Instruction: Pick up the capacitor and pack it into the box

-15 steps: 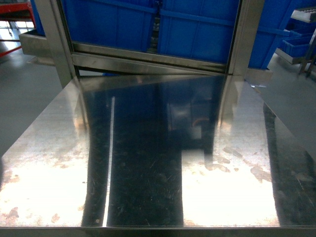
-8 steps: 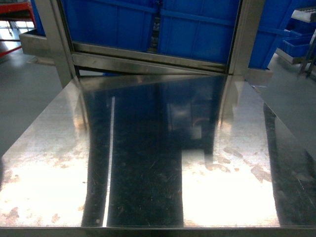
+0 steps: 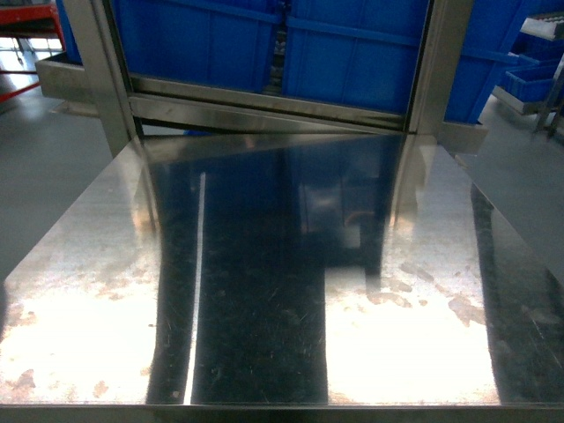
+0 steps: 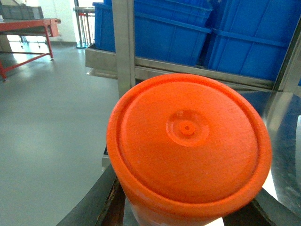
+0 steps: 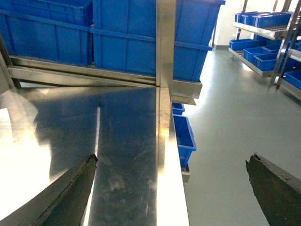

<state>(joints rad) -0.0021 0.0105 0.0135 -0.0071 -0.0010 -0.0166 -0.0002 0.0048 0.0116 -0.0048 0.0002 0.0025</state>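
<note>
The left gripper is closed on an orange cylinder (presumably the capacitor), its round end cap filling the left wrist view, dark fingers flanking it from below at the counter's left edge. Beyond it stand a steel upright and blue bins. In the head view the steel counter looks as it did a second ago: same glare patches and reflections, nothing shifted, neither gripper visible. On the right, the right gripper hangs spread wide and holding nothing over the counter's right edge, with more blue bins on the floor below. The box appears in no view.
</note>
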